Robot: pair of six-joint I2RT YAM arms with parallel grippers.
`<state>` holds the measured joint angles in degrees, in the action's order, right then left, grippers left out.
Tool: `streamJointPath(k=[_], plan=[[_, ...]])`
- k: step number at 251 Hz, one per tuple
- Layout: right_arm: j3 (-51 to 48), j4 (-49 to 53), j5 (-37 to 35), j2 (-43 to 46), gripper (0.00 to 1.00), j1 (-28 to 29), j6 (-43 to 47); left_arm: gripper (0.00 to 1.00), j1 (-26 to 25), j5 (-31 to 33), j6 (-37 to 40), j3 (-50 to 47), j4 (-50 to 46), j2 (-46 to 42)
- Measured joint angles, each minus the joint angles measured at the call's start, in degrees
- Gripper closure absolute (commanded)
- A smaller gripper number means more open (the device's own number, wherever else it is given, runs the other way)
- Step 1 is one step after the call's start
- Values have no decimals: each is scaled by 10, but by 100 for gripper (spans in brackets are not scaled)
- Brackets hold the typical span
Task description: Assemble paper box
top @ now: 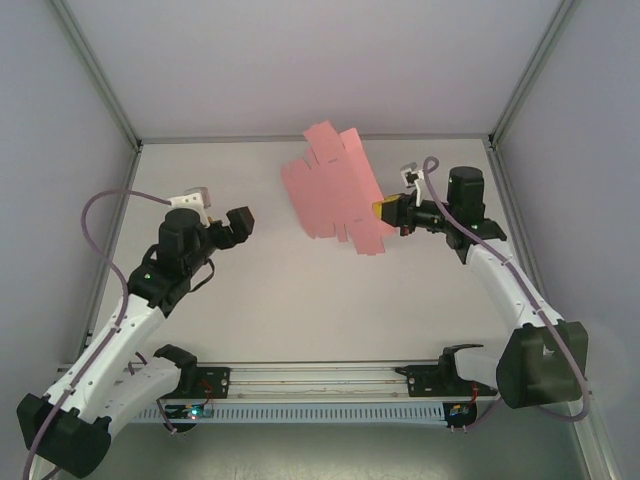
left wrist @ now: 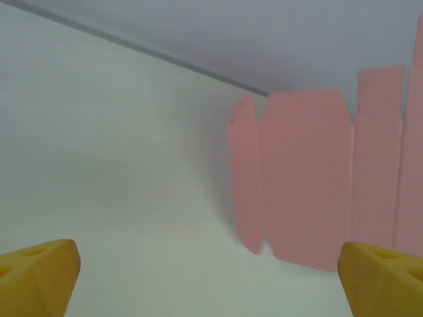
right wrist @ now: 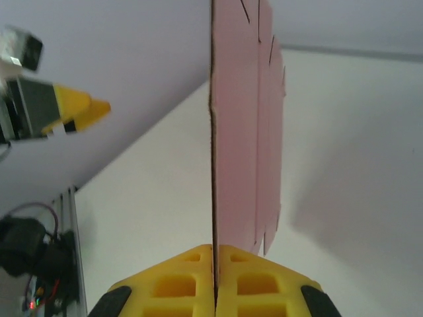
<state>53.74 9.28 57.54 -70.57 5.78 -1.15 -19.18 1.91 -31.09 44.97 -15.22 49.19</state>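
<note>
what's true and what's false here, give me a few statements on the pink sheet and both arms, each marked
1. The right jaws are shut on the paper box. True.
2. The paper box is already folded into a closed box. False: it is an unfolded die-cut sheet with flaps.
3. The left jaws are open and hold nothing. True.
4. The paper box lies flat on the table. False: the right jaws hold it up on edge.
</note>
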Motion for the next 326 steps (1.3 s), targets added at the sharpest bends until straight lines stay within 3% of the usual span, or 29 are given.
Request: streamJointPath(k=[34, 77, 139, 199, 256, 283, 326], plan=[[72, 158, -32, -1, 100, 45, 122, 0, 0, 49, 5, 32, -42, 5], [115, 287, -60, 10, 100, 102, 229, 0, 0, 84, 5, 44, -70, 19], [193, 431, -98, 1, 100, 125, 333, 0, 15, 104, 4, 45, -90, 21], [306, 529, -163, -165, 100, 128, 407, 0, 40, 101, -3, 44, -97, 32], [313, 502, -292, -265, 100, 144, 458, 0, 47, 74, -4, 43, -97, 41], [276, 407, -384, -251, 100, 176, 484, 0, 47, 61, -3, 39, -96, 50], [122, 212, -527, -197, 100, 261, 559, 0, 47, 47, -3, 28, -96, 69]])
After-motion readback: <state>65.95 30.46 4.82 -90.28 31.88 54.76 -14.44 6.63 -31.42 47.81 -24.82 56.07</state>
